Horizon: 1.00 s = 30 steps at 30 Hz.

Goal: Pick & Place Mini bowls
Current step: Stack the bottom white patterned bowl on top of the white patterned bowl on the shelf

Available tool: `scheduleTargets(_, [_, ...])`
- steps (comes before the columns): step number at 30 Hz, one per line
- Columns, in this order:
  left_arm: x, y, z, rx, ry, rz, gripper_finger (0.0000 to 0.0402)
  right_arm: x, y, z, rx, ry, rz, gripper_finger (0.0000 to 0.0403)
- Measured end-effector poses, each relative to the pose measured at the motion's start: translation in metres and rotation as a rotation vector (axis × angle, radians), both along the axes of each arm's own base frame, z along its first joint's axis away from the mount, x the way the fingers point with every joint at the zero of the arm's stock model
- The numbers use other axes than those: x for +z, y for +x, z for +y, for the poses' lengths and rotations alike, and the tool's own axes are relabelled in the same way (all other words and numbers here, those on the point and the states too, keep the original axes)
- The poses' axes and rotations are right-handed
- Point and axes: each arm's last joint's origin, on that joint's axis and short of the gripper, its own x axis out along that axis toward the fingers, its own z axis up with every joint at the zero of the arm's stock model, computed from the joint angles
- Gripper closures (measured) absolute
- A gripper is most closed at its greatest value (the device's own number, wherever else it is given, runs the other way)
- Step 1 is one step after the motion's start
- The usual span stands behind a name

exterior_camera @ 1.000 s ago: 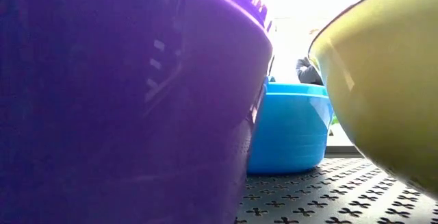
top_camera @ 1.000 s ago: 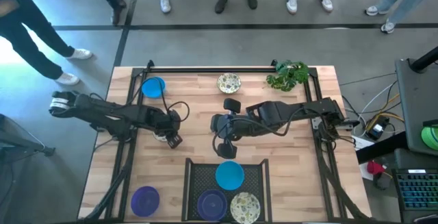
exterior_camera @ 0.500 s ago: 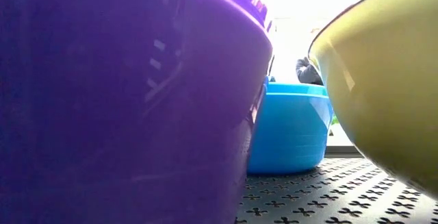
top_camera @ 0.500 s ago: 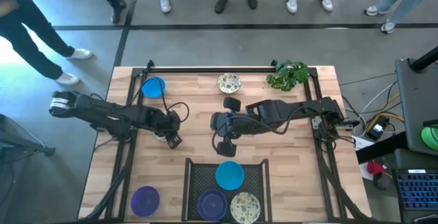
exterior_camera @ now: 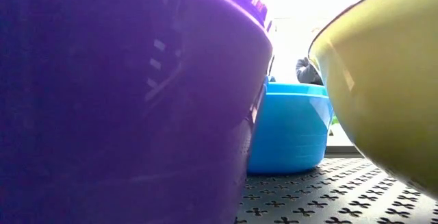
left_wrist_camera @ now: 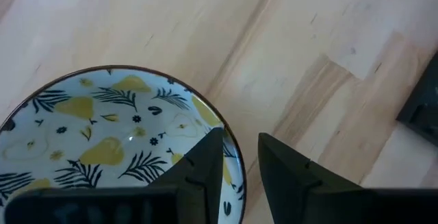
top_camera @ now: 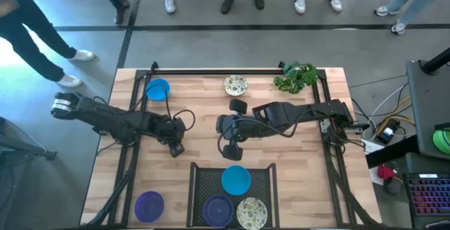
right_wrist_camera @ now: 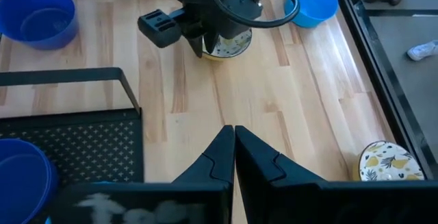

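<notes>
A cream mini bowl with a leaf pattern (left_wrist_camera: 102, 135) stands on the wooden table left of centre, partly under my left gripper (top_camera: 176, 147). That gripper is open. One finger (left_wrist_camera: 202, 166) is over the bowl's inside and the other (left_wrist_camera: 287, 172) is outside the rim. My right gripper (top_camera: 232, 152) hangs shut above the table's middle, holding nothing. Other mini bowls stand on the table: a blue one (top_camera: 157, 89) at the far left, a cream one (top_camera: 235, 85) at the far middle and a purple one (top_camera: 149, 204) at the near left. My left gripper comes at the cream bowl from above, slanting, with the rim's right-hand stretch (left_wrist_camera: 231, 147) between its two fingers. I cannot tell whether either finger touches the rim. The bowl sits flat on the table.
The black mesh tray (top_camera: 204, 181) at the near middle holds a blue bowl (top_camera: 235, 180), a purple bowl (top_camera: 218, 209) and a cream bowl (top_camera: 252, 212). A leafy plant (top_camera: 295, 77) stands at the far right. People's legs show beyond the far edge.
My left gripper has rolled a little about its own line and swung slightly over the cream bowl, which has stayed in place.
</notes>
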Motion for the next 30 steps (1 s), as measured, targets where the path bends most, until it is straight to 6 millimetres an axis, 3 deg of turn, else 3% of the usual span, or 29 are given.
scheduleTargets(9, [0.0,0.0,0.0,-0.087,0.062,0.006,0.0305,0.0,0.001,-0.003,-0.005,-0.002,0.0,0.0394])
scheduleTargets(30, [-0.013,-0.009,0.002,-0.1,0.089,0.071,0.0305,0.0,0.0,-0.002,0.002,-0.007,0.002,0.0394])
